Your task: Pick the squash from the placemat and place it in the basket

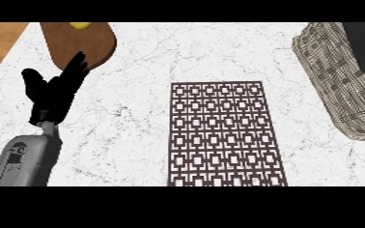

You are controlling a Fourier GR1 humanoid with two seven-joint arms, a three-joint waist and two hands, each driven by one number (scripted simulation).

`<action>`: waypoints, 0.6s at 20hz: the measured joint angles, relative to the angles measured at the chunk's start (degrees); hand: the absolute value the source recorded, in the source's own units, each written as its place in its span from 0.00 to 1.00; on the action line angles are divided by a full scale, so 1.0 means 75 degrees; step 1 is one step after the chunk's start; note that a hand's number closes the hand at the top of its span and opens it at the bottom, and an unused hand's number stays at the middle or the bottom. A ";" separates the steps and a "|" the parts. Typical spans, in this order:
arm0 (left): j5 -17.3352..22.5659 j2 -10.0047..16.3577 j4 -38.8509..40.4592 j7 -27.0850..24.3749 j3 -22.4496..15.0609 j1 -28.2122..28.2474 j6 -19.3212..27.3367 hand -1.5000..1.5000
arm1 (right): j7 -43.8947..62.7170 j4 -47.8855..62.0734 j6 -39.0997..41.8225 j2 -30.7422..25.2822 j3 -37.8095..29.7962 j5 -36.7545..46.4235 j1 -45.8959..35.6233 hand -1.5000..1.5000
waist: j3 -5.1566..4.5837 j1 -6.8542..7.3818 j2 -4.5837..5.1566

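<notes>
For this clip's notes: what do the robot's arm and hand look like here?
Only one arm shows, at the view's lower left. The left hand is plain black, with slim fingers and a thumb. A narrow pale wrist joins it to the left forearm, a rounded grey shell with a darker panel on its side. No cables show.

You find no text, label, brand, number or sign here that can be read. The placemat (227, 134) carries only a repeating pattern of nested rectangles, with no letters or figures in it. The left forearm (25, 159) has a few small marks on its grey shell, but they are too indistinct for you to tell whether they are writing.
</notes>
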 measured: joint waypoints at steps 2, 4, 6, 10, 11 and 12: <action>0.0021 -0.0021 -0.0083 0.0076 -0.0014 0.0056 -0.0006 0.50 | -0.0011 0.0037 -0.0049 -0.0073 -0.0082 0.0031 0.0122 1.00 | 0.0006 -0.0029 -0.0025; 0.0068 0.0021 -0.0101 0.0093 0.0031 0.0133 -0.0068 0.50 | -0.0001 0.0072 -0.0067 -0.0072 -0.0131 0.0080 0.0273 1.00 | 0.0008 -0.0083 -0.0054; 0.0071 0.0041 -0.0267 0.0118 0.0048 0.0262 -0.0060 0.50 | -0.0086 0.0094 -0.0159 -0.0137 -0.0204 0.0093 0.0460 1.00 | 0.0011 -0.0096 -0.0074; 0.0026 0.0040 -0.0195 -0.0044 0.0112 0.0404 -0.0041 0.50 | -0.0358 -0.0016 -0.0495 -0.0201 -0.0447 -0.0032 0.0828 1.00 | 0.0014 -0.0189 -0.0094; 0.0018 0.0033 -0.0185 -0.0073 0.0112 0.0439 -0.0047 0.50 | -0.0412 -0.0070 -0.0598 -0.0164 -0.0490 -0.0048 0.0938 1.00 | 0.0014 -0.0211 -0.0103; 0.0020 0.0024 -0.0130 -0.0086 0.0146 0.0398 -0.0022 0.50 | -0.0473 -0.0105 -0.0711 -0.0158 -0.0541 -0.0068 0.1065 1.00 | 0.0013 -0.0233 -0.0104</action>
